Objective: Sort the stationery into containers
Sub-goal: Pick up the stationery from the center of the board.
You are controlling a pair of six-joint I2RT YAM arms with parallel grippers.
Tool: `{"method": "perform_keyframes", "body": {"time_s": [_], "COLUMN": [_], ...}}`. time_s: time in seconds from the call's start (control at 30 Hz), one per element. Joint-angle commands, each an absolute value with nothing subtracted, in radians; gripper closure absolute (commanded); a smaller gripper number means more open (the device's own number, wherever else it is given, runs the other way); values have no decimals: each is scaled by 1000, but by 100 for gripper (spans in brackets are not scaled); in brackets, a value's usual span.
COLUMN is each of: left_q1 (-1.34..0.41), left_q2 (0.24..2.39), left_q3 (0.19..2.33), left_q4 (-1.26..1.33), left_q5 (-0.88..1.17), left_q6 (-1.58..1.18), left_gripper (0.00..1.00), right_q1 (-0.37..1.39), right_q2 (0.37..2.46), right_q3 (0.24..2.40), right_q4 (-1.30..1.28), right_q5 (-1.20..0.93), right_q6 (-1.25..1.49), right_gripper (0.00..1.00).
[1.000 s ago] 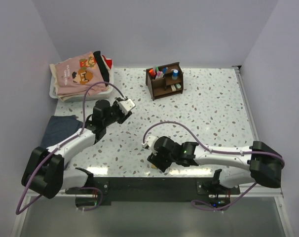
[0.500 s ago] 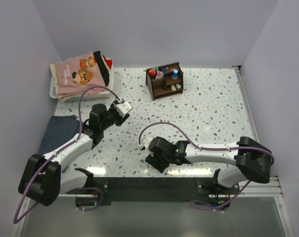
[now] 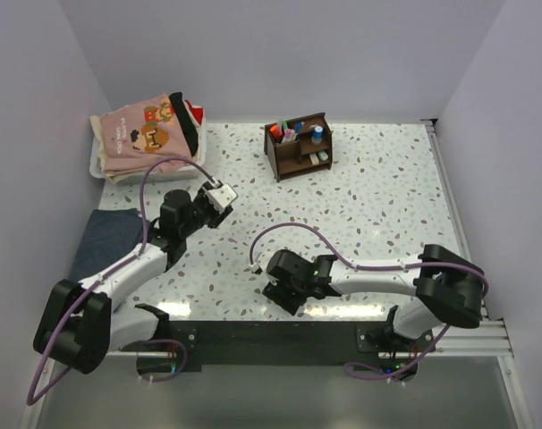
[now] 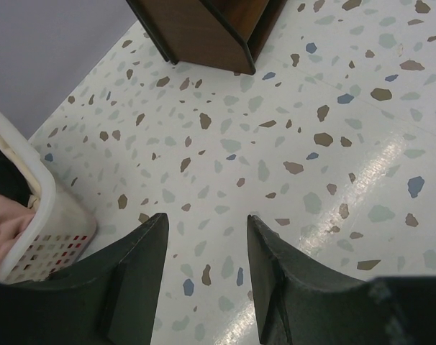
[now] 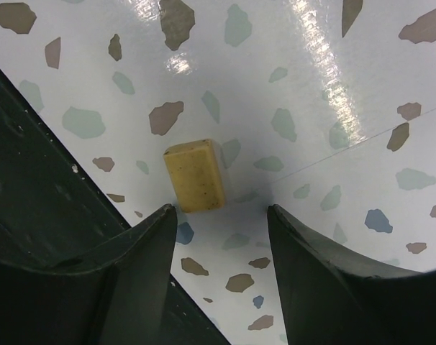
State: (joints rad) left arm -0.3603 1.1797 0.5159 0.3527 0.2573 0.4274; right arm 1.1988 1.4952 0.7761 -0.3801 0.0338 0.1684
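At the near edge of the bench (image 3: 378, 206), your right fingers (image 5: 157, 237) stand open and empty, pointing down. A small yellow block (image 5: 195, 175) lies flat just beyond their tips, in line with the gap. One tip comes right up to its corner, and whether they touch cannot be told. The block sits close beside the black strip (image 5: 31, 165) along that edge. Your left fingers (image 4: 150, 237) are open too, holding nothing, over bare bench on the left, aimed at the far side. The organizer (image 3: 298, 147) stands at far centre, well apart from both arms, with pens (image 3: 289, 132) upright in its top compartments. A white tray (image 3: 97, 165) of clothes (image 3: 146, 134) sits far left, with a dark cloth (image 3: 110, 234) lying nearer, on the left.
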Motion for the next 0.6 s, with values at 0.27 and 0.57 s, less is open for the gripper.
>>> {"method": "perform_keyframes", "body": {"time_s": [0.27,0.57], "left_q1": [-353,-353], "left_q2": [1154,1155], "left_q3": [491,491], "left_q4": [420,410], "left_q5": [267,284], "left_q6": [405,397], "left_gripper": [47,47], "right_q1": [1206,1206], "right_q2": [1528,1516], "right_q3": [815,813], "right_q4": [-328,-333], "right_q5": [5,12], "right_q6": [186,176], "right_gripper": [62,56]}}
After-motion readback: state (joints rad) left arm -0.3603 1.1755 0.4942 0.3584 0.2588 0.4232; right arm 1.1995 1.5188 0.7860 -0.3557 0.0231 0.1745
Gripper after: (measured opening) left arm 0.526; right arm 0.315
